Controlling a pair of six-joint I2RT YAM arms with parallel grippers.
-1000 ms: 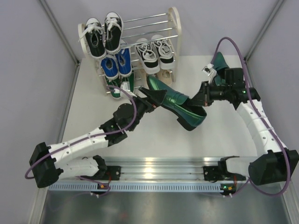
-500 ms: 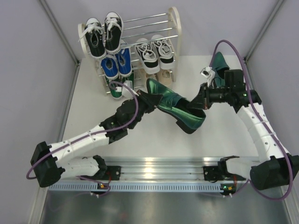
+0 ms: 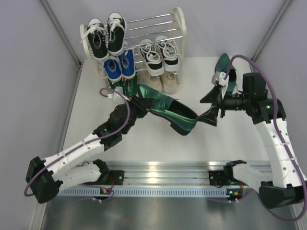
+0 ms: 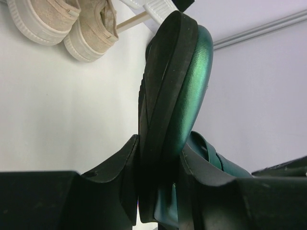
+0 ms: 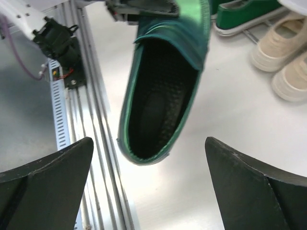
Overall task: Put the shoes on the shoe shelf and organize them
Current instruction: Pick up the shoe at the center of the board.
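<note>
A glossy dark green dress shoe (image 3: pixel 170 111) hangs above the table's middle, and my left gripper (image 3: pixel 145 102) is shut on its toe. In the left wrist view the black sole and green toe (image 4: pixel 180 76) are pinched between the fingers of the left gripper (image 4: pixel 160 177). My right gripper (image 3: pixel 210 109) stands open just right of the heel, not touching it. The right wrist view shows the shoe's opening (image 5: pixel 163 96) beyond the wide-apart fingers (image 5: pixel 53 172). The second dress shoe (image 3: pixel 224 71) lies behind the right arm. The shoe shelf (image 3: pixel 178 28) holds sneakers.
On the shelf sit a black-and-white pair (image 3: pixel 103 37), a blue pair (image 3: pixel 120 67) and another black-and-white pair (image 3: pixel 160 55). Beige sneakers (image 3: pixel 168 80) and green canvas sneakers (image 3: pixel 122 87) sit at its foot. A metal rail (image 3: pixel 163 170) runs along the near edge.
The right gripper opened, let go of the dress shoe's heel and drew back to the right. The left gripper closed on the toe and moved the shoe left.
</note>
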